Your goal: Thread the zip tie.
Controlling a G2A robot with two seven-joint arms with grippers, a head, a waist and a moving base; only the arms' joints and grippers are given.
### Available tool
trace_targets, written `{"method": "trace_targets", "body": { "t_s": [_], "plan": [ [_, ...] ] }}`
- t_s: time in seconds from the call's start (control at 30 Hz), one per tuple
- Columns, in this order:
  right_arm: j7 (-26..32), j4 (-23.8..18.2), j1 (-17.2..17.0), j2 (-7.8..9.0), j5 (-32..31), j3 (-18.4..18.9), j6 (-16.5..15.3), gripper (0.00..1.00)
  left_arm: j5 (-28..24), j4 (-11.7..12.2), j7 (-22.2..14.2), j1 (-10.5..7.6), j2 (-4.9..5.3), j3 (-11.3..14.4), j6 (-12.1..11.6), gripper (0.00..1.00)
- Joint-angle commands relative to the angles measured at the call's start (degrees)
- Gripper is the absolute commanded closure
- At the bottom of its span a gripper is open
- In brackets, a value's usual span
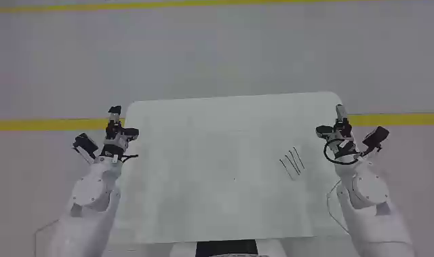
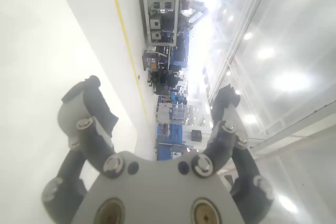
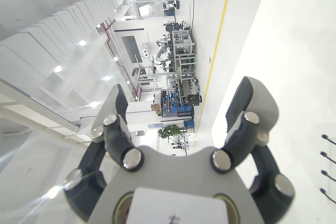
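Top view, table (image 1: 203,162): white, with rounded far corners, standing on a pale floor.
Top view, zip ties (image 1: 293,162): a few thin black strips lying side by side on the table, slanted, at about 4 o'clock from its centre. Neither arm touches them.
Top view, left gripper (image 1: 114,121): at 9 o'clock, by the table's left edge and well apart from the zip ties.
Top view, right gripper (image 1: 340,123): at 3 o'clock, by the table's right edge. It is near the zip ties but not touching them.
Top view, yellow floor line (image 1: 203,1): crosses the floor at 12 o'clock, beyond the table. A second yellow line shows on both sides of the table.
Left wrist view, left gripper (image 2: 160,88): fingers wide apart, nothing between them.
Left wrist view, table (image 2: 39,38): its white top lies beside one finger, with the yellow floor line (image 2: 123,25) on the floor just past its edge.
Right wrist view, right gripper (image 3: 182,87): fingers spread apart, holding nothing.
Right wrist view, zip ties (image 3: 324,154): four black heads in a row on the table (image 3: 288,51) — off to the side of the finger nearer the table, clear of it.
Right wrist view, yellow floor line (image 3: 223,12): runs along the floor just beyond the table's edge.
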Motion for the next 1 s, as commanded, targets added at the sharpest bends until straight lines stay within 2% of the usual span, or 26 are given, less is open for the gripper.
{"method": "trace_targets", "body": {
  "t_s": [0.0,0.03,0.07,0.1,0.13,0.17,0.2,0.3,0.57,0.73,0.77,0.97],
  "plan": [
    [0.0,0.0,0.0,0.00,0.0,0.0,0.0,0.22,0.0,0.0,0.0,0.00,0.00,0.0,0.0,0.00],
    [0.0,0.0,0.0,0.00,0.0,0.0,0.0,0.22,0.0,0.0,0.0,0.00,0.00,0.0,0.0,0.22],
    [0.0,0.0,0.0,0.00,0.0,0.0,0.0,0.00,0.0,0.0,0.0,0.00,0.00,0.0,0.0,0.00],
    [0.0,0.0,0.0,0.00,0.0,0.0,0.0,0.22,0.0,0.0,0.0,0.00,0.00,0.0,0.0,0.22],
    [0.0,0.0,0.0,0.00,0.0,0.0,0.0,0.00,0.0,0.0,0.0,0.00,0.00,0.0,0.0,0.00],
    [0.0,0.0,0.0,0.00,0.0,0.0,0.0,0.22,0.0,0.0,0.0,0.00,0.00,0.0,0.0,0.00],
    [0.0,0.0,0.0,0.00,0.0,0.0,0.0,0.00,0.0,0.0,0.0,0.00,0.00,0.0,0.0,0.00],
    [1.0,0.1,0.3,0.07,-1.2,0.5,-0.7,0.00,0.0,0.0,0.0,0.00,0.00,0.0,0.0,0.00],
    [8.6,0.3,1.1,0.48,-3.6,3.5,-1.6,0.00,0.0,0.0,0.0,0.00,0.00,0.0,0.0,0.00],
    [17.9,-1.1,0.3,1.34,-14.6,4.0,-4.9,0.00,0.0,0.0,0.0,0.00,0.00,0.0,0.0,0.00],
    [21.0,-1.5,0.0,1.67,-18.8,4.1,-7.6,0.00,0.0,0.0,0.0,0.00,0.00,0.0,0.0,0.00],
    [21.5,-1.5,-0.1,1.71,-19.3,4.1,-8.3,0.00,0.0,0.0,0.0,0.00,0.00,0.0,0.0,0.00]
  ]
}}
